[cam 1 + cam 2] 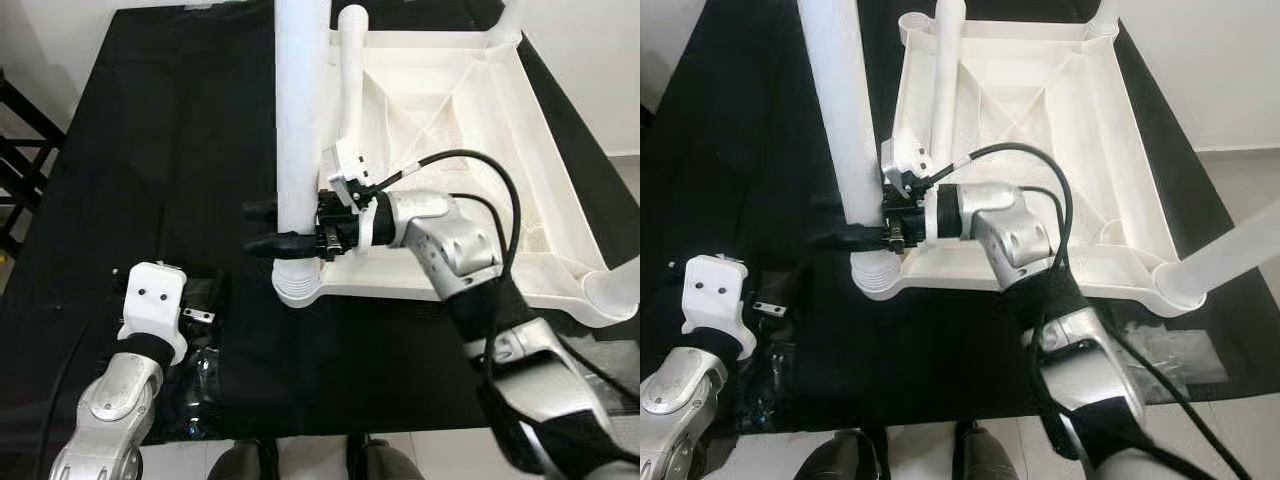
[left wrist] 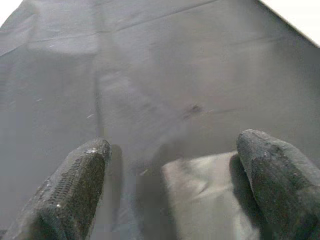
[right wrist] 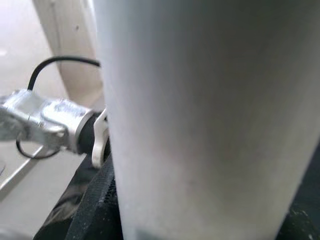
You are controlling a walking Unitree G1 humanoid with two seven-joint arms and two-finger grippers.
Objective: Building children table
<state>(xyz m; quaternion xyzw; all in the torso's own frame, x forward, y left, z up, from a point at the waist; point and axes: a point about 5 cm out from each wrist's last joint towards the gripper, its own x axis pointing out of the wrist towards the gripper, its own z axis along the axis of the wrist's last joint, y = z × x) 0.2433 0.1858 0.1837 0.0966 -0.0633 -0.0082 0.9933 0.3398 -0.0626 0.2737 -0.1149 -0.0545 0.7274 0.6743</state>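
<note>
A white plastic table top (image 1: 470, 110) lies upside down on a black cloth (image 1: 170, 130). A thick white leg (image 1: 300, 120) stands upright in its near-left corner socket (image 1: 298, 288). My right gripper (image 1: 264, 228) reaches in from the right, its black fingers clasping this leg on both sides just above the socket. The same leg (image 3: 200, 115) shows close up in the right wrist view. More legs stand at the far-right (image 1: 350, 70) and near-right (image 1: 615, 290) corners. My left gripper (image 2: 175, 185) hangs open low over the cloth at the near left, holding nothing.
A clear plastic bag (image 1: 200, 385) lies on the cloth beside my left wrist (image 1: 150, 300). A dark frame (image 1: 20, 150) stands off the cloth's left edge. Pale floor (image 1: 1240, 100) runs along the right. My feet (image 1: 250, 462) are at the cloth's near edge.
</note>
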